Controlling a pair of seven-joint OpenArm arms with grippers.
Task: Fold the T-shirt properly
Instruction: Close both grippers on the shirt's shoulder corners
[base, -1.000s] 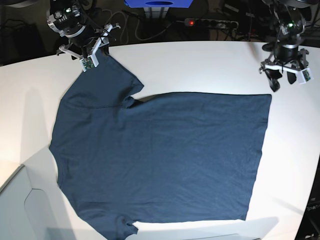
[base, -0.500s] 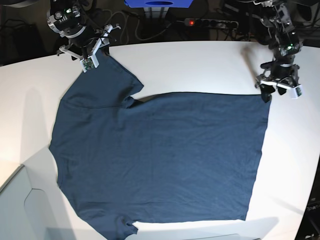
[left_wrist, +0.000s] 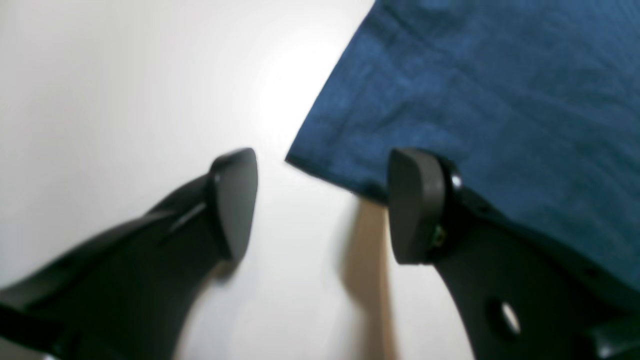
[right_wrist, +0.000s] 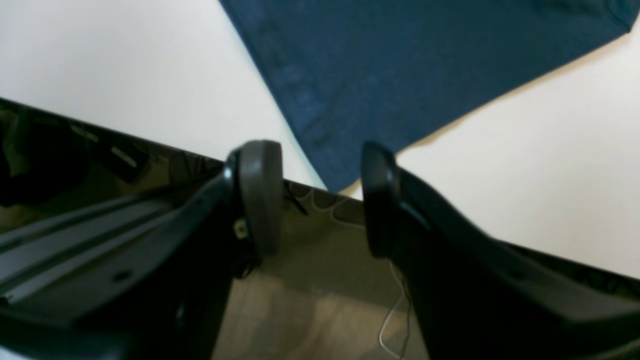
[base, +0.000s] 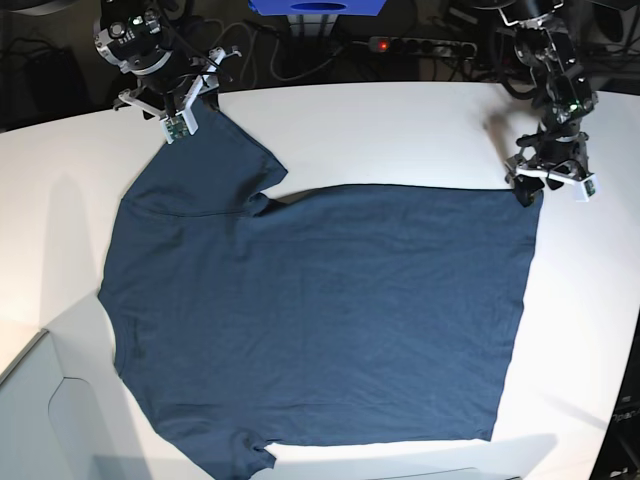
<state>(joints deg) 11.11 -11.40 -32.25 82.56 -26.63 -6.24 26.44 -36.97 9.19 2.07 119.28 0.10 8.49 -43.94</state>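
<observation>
The dark navy T-shirt (base: 320, 310) lies spread flat on the white table (base: 400, 130), its hem towards the right. My left gripper (base: 547, 186) stands open at the hem's far corner. In the left wrist view that corner of the T-shirt (left_wrist: 475, 90) pokes in between the fingers of the left gripper (left_wrist: 322, 200), with one finger over the cloth. My right gripper (base: 180, 115) hovers at the far sleeve's tip by the table's back edge. In the right wrist view the right gripper (right_wrist: 320, 195) is open, and the T-shirt's (right_wrist: 400, 65) sleeve tip ends in the gap between its fingers.
Behind the table run a power strip (base: 420, 45) with a red light, cables and a blue box (base: 318, 8). A pale grey box (base: 30, 400) sits at the front left corner. Beyond the back edge lies the floor (right_wrist: 310, 300).
My left arm has come down and a little leftward, from above the bare table onto the hem's far corner. The right arm and the shirt have stayed put.
</observation>
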